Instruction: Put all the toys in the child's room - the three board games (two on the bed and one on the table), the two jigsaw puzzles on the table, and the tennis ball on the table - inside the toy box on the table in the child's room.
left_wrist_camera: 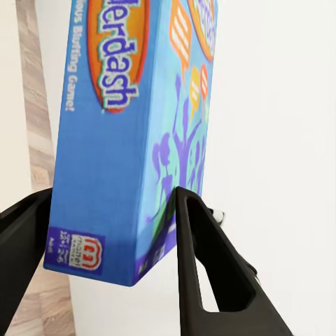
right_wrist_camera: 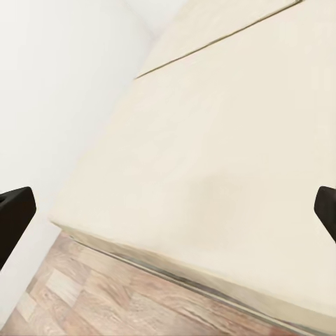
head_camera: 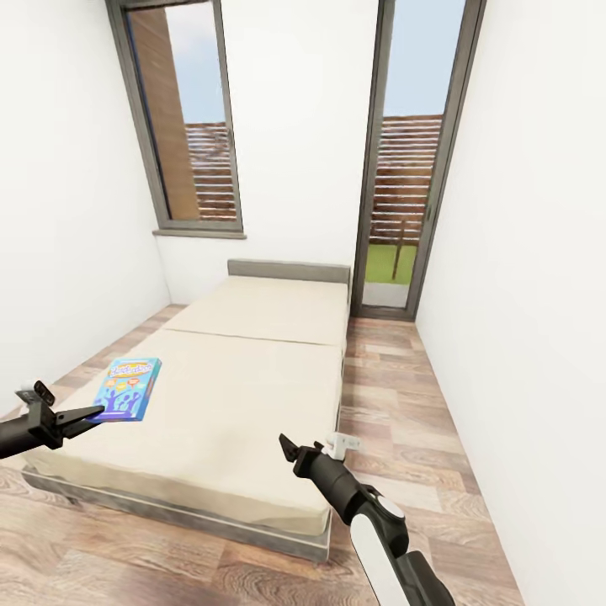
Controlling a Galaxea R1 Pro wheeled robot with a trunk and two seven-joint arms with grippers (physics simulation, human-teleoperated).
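Board game (head_camera: 129, 389) clamped in left gripper (left_wrist_camera: 112, 231) (right gripper (right_wrist_camera: 168, 210) spread), over bed (head_camera: 244, 396).

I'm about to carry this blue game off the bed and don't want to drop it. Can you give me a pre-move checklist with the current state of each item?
1. Left gripper fingers on both sides of the blue board game: ok.
2. Grip depth: only the box's near end sits between the fingers: not ok.
3. Game clear of the bed: cannot tell; in the head view it overlaps the mattress edge.
4. Right gripper open and free to assist: ok.
5. No second board game on the bed: ok.
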